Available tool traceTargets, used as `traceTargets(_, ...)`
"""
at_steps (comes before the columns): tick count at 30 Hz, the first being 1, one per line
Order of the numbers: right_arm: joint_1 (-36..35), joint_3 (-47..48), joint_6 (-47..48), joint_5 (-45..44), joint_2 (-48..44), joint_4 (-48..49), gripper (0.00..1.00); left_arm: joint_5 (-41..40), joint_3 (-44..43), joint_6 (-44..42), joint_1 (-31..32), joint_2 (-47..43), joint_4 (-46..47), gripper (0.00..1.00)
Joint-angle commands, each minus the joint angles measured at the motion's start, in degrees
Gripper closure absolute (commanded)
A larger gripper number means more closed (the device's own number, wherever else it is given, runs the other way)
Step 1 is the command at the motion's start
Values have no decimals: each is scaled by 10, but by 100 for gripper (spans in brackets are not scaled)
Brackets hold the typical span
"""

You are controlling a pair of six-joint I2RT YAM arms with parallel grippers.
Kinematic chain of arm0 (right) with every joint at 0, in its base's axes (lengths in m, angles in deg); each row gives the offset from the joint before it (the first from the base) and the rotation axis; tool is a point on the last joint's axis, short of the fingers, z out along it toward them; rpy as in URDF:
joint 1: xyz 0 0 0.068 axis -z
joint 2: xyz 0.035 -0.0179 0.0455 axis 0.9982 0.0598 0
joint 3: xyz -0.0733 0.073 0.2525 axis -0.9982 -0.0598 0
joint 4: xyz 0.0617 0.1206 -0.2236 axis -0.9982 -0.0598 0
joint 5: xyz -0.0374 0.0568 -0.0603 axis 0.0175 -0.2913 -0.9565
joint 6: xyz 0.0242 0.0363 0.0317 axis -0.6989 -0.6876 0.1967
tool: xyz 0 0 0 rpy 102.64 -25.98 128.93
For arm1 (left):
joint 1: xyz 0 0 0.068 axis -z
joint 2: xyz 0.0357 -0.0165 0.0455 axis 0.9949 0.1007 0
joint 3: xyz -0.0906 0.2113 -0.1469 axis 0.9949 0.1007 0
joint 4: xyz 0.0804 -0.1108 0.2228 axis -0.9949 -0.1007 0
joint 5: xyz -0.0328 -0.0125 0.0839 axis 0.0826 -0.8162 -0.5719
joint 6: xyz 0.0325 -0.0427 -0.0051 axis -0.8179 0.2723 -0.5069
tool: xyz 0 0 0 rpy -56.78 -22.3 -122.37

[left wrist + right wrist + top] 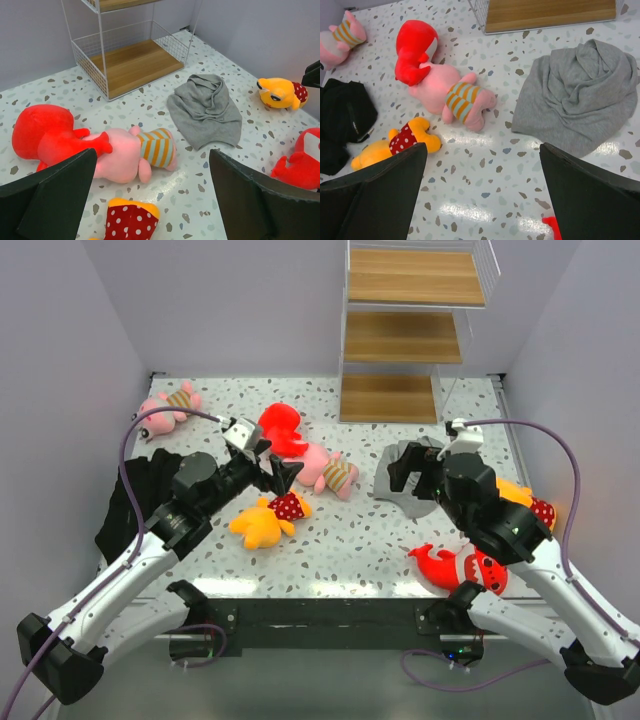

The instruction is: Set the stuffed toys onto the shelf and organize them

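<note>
Pink, red and yellow stuffed toys (325, 468) lay on the speckled worktop (350, 540), none on the wooden shelf (400, 337). My left gripper (280, 475) and right gripper (408, 475) hung open, empty. A squashy toy could slip from a loose pinch.

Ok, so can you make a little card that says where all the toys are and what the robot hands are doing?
shelf: three boards, no toys on them
pink toys: one far left, one in the middle
red toys: one against the middle pink toy, one near right
yellow toys: one near the middle, one at right
grey cloth: on the table, below the shelf
black cloth: at left
left gripper: open, holding nothing
right gripper: open, by the grey cloth
</note>
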Motion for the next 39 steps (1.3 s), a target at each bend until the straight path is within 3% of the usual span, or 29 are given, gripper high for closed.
traceTargets(1, -2, -2, -16, -26, -14, 5, 1, -10, -18, -13, 0, -6, 18, 0)
traceTargets(13, -3, -5, -29, -31, 3, -15, 1, -37, -20, -12, 1, -2, 11, 0)
traceTargets(18, -2, -13, -114, -72, 14, -53, 1, -51, -20, -13, 1, -1, 8, 0)
traceTargets(20, -2, -10, -217, -132, 31, -98, 1, -55, -21, -14, 1, -1, 6, 0)
traceTargets(25, -2, 34, -548, -241, 82, -382, 6, -57, -22, -14, 2, -5, 5, 1)
traceTargets(28, -2, 38, -674, -281, 97, -489, 9, -57, -22, -13, 1, -5, 5, 1)
traceTargets(31, -1, 39, -736, -293, 92, -548, 11, -57, -22, -12, 1, -5, 6, 1)
traceTargets(36, -1, 4, -767, -264, 54, -528, 14, -57, -22, -11, 1, 3, 4, 1)
traceTargets(38, -1, -12, -648, -269, 39, -466, 14, -70, -23, -11, 1, 6, 4, 1)
traceTargets(39, -1, -19, -588, -263, 33, -368, 14, -83, -23, -11, 1, 8, 2, 1)
